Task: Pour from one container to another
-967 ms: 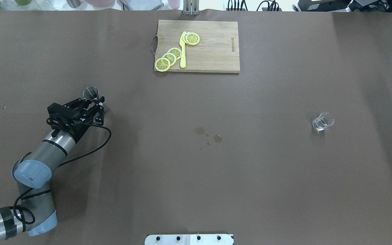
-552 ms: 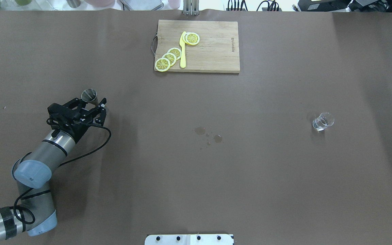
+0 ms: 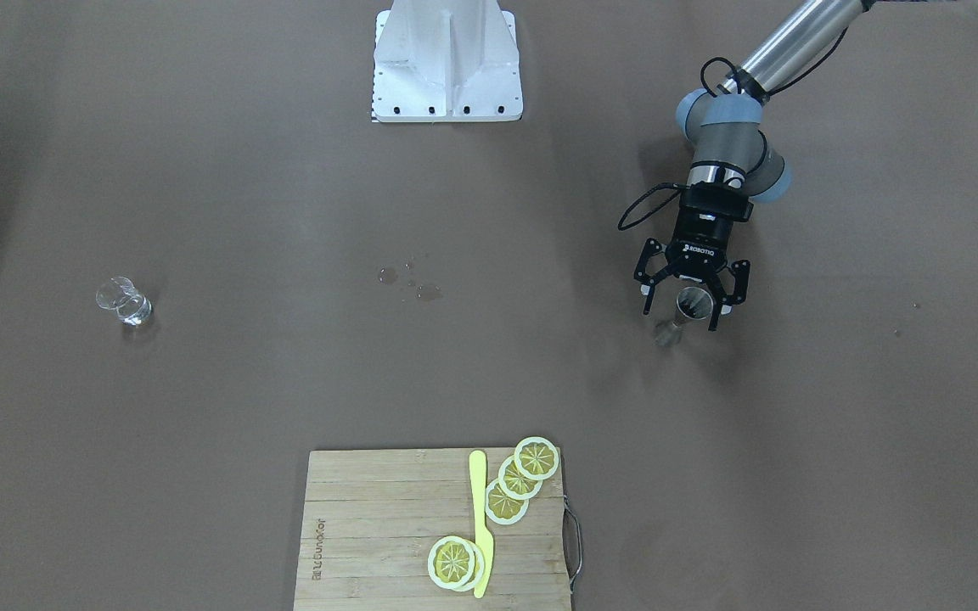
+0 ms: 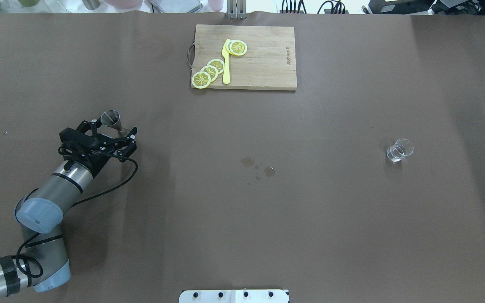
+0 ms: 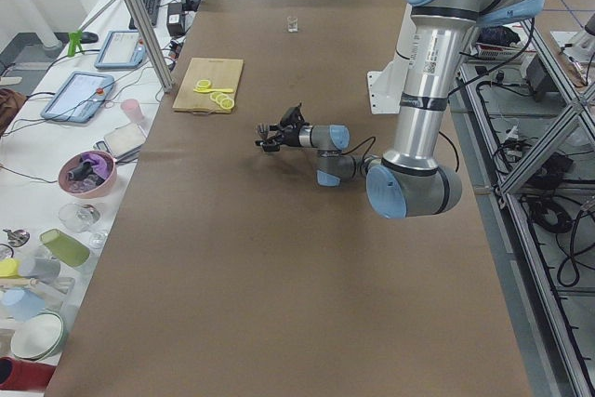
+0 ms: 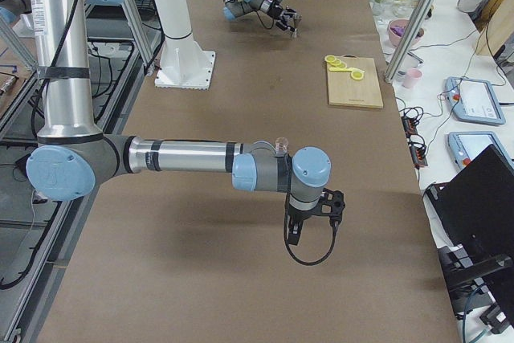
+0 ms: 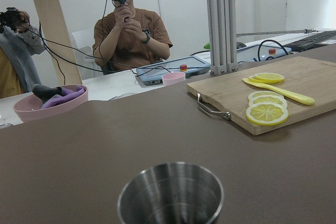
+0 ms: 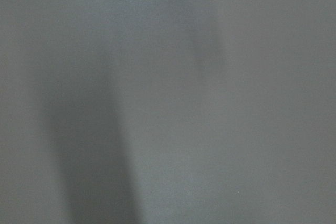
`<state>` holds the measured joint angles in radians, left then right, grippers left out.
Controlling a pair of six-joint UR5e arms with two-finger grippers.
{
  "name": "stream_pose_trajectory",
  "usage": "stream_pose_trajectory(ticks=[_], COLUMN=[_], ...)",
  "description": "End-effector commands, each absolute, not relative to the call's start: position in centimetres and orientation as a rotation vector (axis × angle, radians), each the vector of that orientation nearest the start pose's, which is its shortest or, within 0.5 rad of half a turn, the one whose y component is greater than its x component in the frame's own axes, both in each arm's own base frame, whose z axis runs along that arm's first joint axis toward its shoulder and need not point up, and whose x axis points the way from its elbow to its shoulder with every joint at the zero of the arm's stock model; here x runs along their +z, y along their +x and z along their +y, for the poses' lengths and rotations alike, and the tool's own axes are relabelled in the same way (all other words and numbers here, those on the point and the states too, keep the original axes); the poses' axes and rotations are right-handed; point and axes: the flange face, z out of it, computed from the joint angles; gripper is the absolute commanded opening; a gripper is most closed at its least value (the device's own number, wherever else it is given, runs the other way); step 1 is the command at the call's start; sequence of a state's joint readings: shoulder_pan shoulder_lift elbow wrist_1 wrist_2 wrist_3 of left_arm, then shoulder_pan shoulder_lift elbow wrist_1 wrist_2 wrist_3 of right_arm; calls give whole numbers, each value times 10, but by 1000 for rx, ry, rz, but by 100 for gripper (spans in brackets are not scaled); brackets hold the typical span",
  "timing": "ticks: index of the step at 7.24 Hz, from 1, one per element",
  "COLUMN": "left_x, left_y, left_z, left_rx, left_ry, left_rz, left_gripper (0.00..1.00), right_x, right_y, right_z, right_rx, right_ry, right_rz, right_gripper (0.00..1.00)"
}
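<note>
On the front-facing camera I see the left claw (image 3: 684, 304) with its jaws spread wide, one on each side of the steel jigger (image 3: 693, 299) and not touching it, as far as I can judge. The jigger stands on the brown tabletop (image 3: 489, 365), well apart from the small glass (image 3: 126, 304). Overhead, the jaws flank it too. My left wrist camera shows the jigger's open mouth close below, with the cutting board (image 7: 273, 95) and lemon slices (image 7: 266, 113) beyond. In the right-side view the right claw (image 6: 299, 233) hangs over the tabletop — apart or together, I cannot tell.
</note>
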<state>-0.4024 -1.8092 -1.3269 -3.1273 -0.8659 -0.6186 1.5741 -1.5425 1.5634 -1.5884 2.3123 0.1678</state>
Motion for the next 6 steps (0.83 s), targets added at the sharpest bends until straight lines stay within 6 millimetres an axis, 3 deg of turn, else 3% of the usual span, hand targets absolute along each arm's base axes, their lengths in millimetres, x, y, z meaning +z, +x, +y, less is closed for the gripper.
stream_pose_trajectory(ticks=[1, 3, 6], left_x=[474, 475, 464], left_y=[442, 428, 415], left_z=[-401, -392, -365], left_rx=[-126, -128, -94], left_ry=[1352, 1356, 1361], left_rz=[823, 834, 865], left_gripper=[98, 98, 98], right_x=[656, 650, 659], right_y=[68, 69, 70], right_z=[-502, -507, -499], right_rx=[131, 85, 92], right_ry=[-47, -20, -33], right_rz=[-735, -729, -713], right_gripper=[100, 100, 100])
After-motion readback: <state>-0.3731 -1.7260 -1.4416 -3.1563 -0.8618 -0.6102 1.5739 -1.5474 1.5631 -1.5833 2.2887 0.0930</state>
